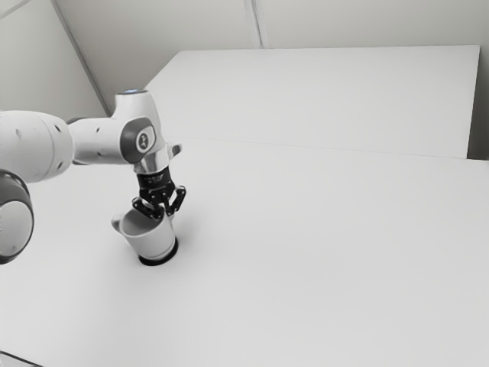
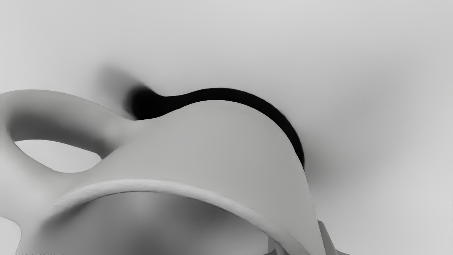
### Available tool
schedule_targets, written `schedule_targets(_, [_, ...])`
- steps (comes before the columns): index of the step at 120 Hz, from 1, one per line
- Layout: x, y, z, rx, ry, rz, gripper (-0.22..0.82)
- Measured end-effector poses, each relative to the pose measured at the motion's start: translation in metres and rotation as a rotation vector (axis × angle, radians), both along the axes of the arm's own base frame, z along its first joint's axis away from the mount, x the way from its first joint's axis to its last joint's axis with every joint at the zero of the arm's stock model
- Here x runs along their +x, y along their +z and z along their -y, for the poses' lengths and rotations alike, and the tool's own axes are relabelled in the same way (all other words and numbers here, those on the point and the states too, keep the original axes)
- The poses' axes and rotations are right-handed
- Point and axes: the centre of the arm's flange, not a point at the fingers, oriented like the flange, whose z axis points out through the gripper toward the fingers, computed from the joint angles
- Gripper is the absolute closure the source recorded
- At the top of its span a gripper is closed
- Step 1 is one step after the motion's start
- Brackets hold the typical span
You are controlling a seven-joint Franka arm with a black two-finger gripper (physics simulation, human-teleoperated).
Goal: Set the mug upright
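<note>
The gripper is at the rim of the light grey mug, on the side toward the exterior view's right. The mug leans, its opening facing up and toward the exterior view's left, with a dark shadow around its base. In the wrist view the gripper has one finger inside the mug and the other outside, shut on the wall between them. The mug's handle sticks out away from the gripped part of the wall. Most of the fingers' length is hidden there.
A wide white table surface surrounds the mug. Behind it stands a large pale panel. A dark-edged object shows at the exterior view's lower left corner.
</note>
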Motion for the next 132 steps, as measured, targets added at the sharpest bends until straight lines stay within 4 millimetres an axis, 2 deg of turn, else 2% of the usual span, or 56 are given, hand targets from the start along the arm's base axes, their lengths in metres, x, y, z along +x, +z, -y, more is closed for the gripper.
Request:
schedule_targets(15, [0.002,-0.002,0.001,-0.004,0.040,0.012,0.76])
schedule_targets(33, [0.004,-0.004,0.002,-0.017,0.072,0.024,0.43])
schedule_targets(44, [0.005,-0.002,0.002,-0.022,0.083,0.032,0.28])
schedule_targets(59, [0.006,0.010,0.003,-0.030,0.088,0.052,0.16])
schedule_targets(77, [0.004,0.034,0.004,-0.046,0.087,0.068,0.08])
schedule_targets(85, [0.005,0.052,0.004,-0.054,0.076,0.085,0.06])
schedule_targets(96, [0.009,0.086,0.003,-0.046,0.020,0.118,0.04])
schedule_targets(117, [0.016,0.155,-0.006,0.001,-0.197,0.209,0.02])
schedule_targets(132, [0.007,0.207,-0.004,-0.002,-0.338,0.265,0.01])
